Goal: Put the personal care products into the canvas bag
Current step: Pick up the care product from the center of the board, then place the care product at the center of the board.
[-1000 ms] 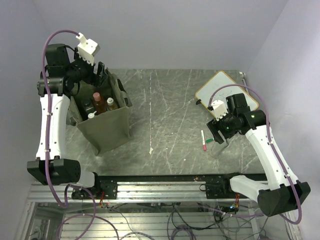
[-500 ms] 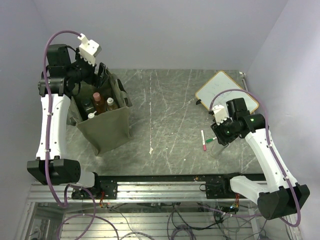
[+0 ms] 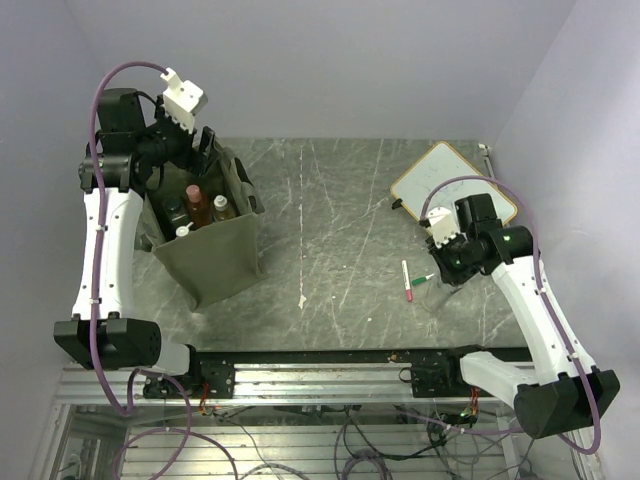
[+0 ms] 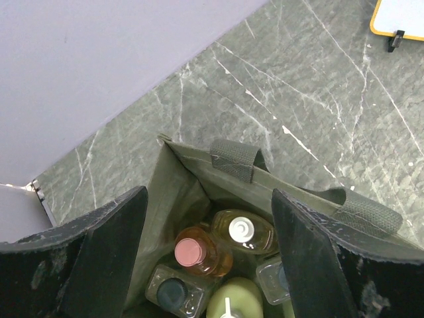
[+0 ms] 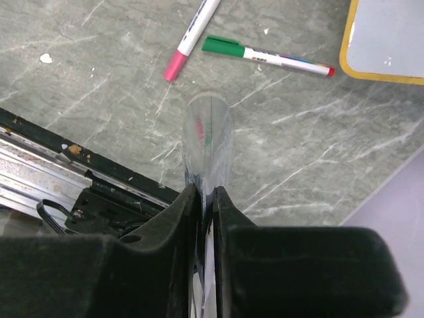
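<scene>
The olive canvas bag [image 3: 218,262] stands upright at the table's left. Inside it are several bottles: an orange one with a pink cap [image 4: 193,254], a yellow one with a white cap [image 4: 242,230], a clear one with a black cap [image 4: 170,292] and a pale green one [image 4: 233,295]. My left gripper [image 4: 209,255] hangs open over the bag's mouth [image 4: 265,177], holding nothing. On the right, my right gripper [image 5: 205,193] is shut on a clear, squashed plastic bottle [image 5: 209,136] that points down at the table beside the markers.
A red marker [image 5: 193,32] and a green marker [image 5: 265,55] lie just beyond the clear bottle. The wood-framed whiteboard [image 3: 446,175] lies at the back right. The black and metal rail [image 3: 330,362] runs along the near edge.
My right gripper has closed from open onto the clear bottle. The left gripper has stayed open and still above the bag.
</scene>
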You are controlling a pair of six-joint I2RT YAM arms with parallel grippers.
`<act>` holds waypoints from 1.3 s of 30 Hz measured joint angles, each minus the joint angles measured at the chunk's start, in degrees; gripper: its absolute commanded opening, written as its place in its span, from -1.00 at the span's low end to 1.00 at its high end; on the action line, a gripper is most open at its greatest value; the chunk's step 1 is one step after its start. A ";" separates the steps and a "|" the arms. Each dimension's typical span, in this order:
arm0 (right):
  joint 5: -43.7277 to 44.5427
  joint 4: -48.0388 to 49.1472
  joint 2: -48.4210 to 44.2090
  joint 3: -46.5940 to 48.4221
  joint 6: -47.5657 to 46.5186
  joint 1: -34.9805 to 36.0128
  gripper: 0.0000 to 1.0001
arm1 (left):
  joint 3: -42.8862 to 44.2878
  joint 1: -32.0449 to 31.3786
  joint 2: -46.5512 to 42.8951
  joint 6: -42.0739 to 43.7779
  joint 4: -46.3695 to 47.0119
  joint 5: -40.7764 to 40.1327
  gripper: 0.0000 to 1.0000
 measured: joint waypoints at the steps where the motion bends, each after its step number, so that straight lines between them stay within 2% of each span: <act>1: 0.00 -0.35 0.11 0.61 0.00 0.00 -1.00 | 0.00 -0.04 0.00 0.00 0.00 0.00 0.72; 13: -6.03 -2.21 2.99 13.42 -2.05 -0.09 -1.00 | 0.00 -0.09 0.00 -1.11 0.04 -0.04 0.72; 21: -11.43 0.02 12.98 25.00 -2.47 1.60 -1.00 | 0.00 -0.07 0.00 -4.04 0.35 -1.09 0.76; 39: -13.29 10.73 37.31 39.39 -5.66 27.82 -1.00 | 1.33 3.02 -1.79 -12.07 1.86 -5.60 0.91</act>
